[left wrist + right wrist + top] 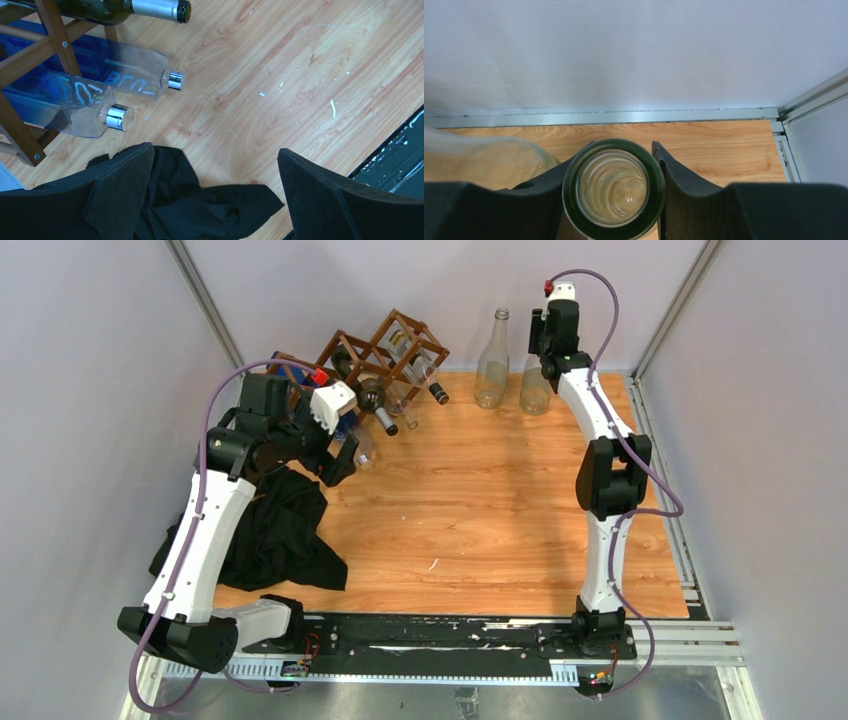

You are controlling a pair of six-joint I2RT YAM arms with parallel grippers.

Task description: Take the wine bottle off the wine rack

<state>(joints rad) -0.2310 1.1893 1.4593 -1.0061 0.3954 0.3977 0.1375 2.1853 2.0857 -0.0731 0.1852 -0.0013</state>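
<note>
The dark wooden wine rack [385,348] stands at the back left with several bottles lying in its cells, among them a dark one [372,398]. A clear green-rimmed wine bottle [534,392] stands upright on the table at the back right. My right gripper [547,340] is shut on its neck from the front. In the right wrist view the bottle's mouth [614,187] sits between the two fingers of the right gripper [623,146]. My left gripper [345,455] hangs open beside the rack. In the left wrist view the left gripper [215,150] holds nothing.
A second clear bottle [492,360] stands just left of the held one. A black cloth [280,530] lies crumpled under the left arm. Two blue-tinted bottles [135,70] poke out of the rack's [55,35] lowest cells. Walls close in at the back and right.
</note>
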